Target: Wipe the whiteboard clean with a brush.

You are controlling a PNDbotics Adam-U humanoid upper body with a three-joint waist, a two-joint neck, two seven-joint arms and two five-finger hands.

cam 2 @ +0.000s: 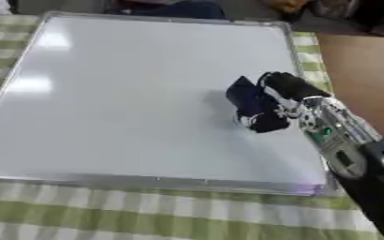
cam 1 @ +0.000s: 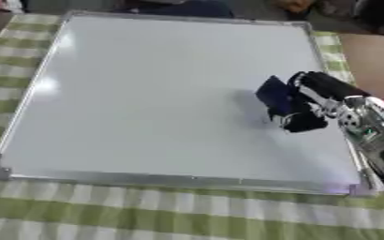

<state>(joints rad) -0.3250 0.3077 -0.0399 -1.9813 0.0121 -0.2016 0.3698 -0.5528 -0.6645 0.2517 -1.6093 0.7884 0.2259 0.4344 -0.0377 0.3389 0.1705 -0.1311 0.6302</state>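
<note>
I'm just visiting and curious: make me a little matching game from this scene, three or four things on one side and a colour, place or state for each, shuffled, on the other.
Things:
1. whiteboard
2. brush
3. tablecloth
4. right hand

Descriptions:
A. green and white checks
B. dark blue, resting on the board's right part
C. white with a silver frame, no marks visible
D. black, curled round the brush

Pairs: 1-C, 2-B, 3-A, 4-D
</note>
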